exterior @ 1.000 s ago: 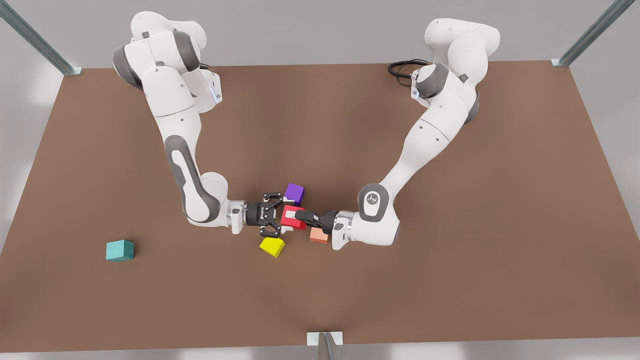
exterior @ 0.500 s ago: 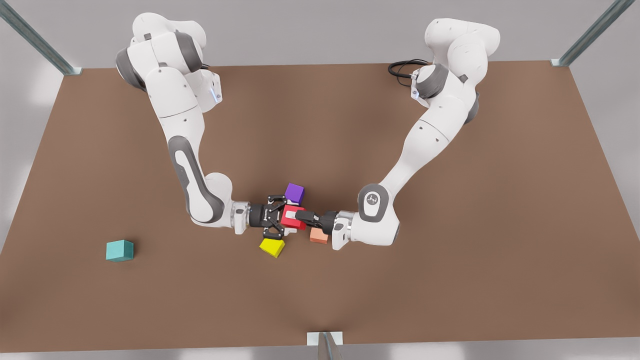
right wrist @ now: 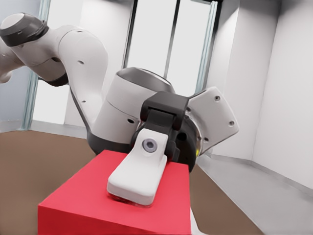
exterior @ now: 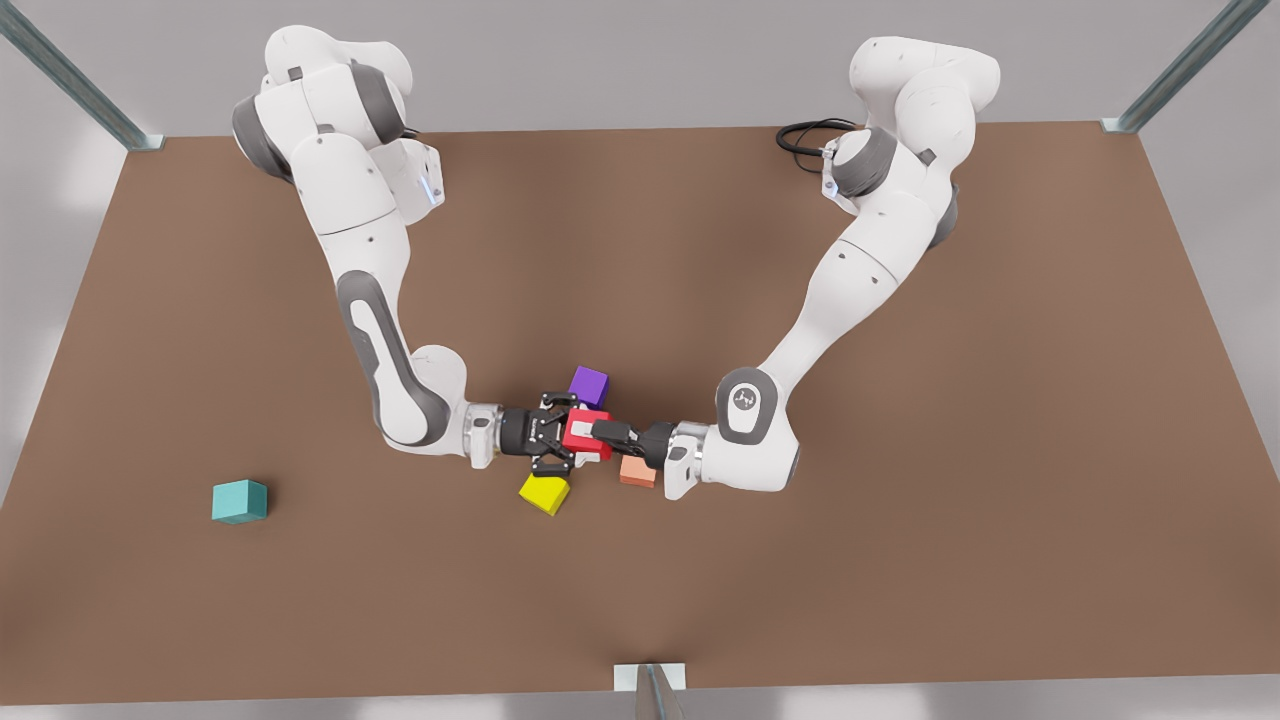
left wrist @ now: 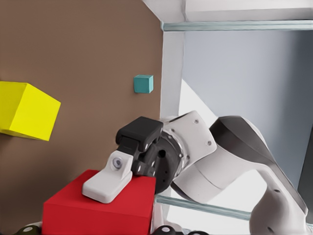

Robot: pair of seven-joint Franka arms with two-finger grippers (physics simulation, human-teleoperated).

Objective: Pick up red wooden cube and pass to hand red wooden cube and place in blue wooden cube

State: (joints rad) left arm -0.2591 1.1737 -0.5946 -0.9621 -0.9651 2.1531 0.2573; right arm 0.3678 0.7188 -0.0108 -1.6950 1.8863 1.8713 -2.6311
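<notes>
Two robot arms grip one small bright red wooden cube (exterior: 582, 425) between them above the brown worktop (exterior: 900, 560).
The left tool (exterior: 600, 432), reaching in from the front view's right, pinches the cube. The right tool (exterior: 563, 440), from the opposite side, has its fingers pressed on the same cube. The cube is off the surface, around the worktop's middle. The small teal-blue wooden cube (exterior: 240, 501) rests well apart, near the worktop's edge at the front view's left.

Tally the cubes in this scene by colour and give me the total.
red wooden cube: 1
blue wooden cube, teal in shade: 1
purple cube: 1
yellow cube: 1
pale orange cube: 1
Total: 5 cubes
</notes>
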